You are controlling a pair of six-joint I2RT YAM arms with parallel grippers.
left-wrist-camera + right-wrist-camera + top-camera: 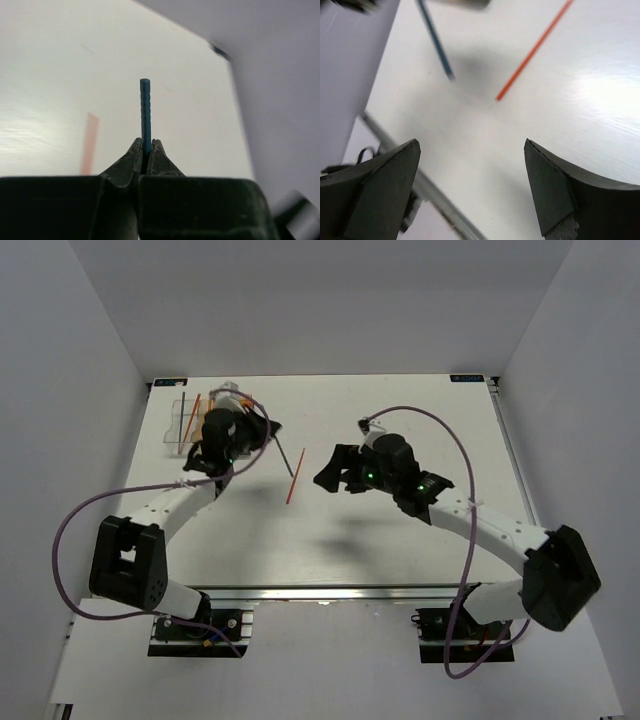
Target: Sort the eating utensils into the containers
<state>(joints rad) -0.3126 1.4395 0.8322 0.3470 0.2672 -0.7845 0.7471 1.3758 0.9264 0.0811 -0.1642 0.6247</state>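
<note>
Overhead; wrist close-ups, probably sharing orange stick [296,476].

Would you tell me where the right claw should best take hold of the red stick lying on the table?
Near its middle, from straight above, with the right claw turned so its fingers close across the red stick. It is thin, straight and lies flat on the table, bare surface on both sides.
</note>
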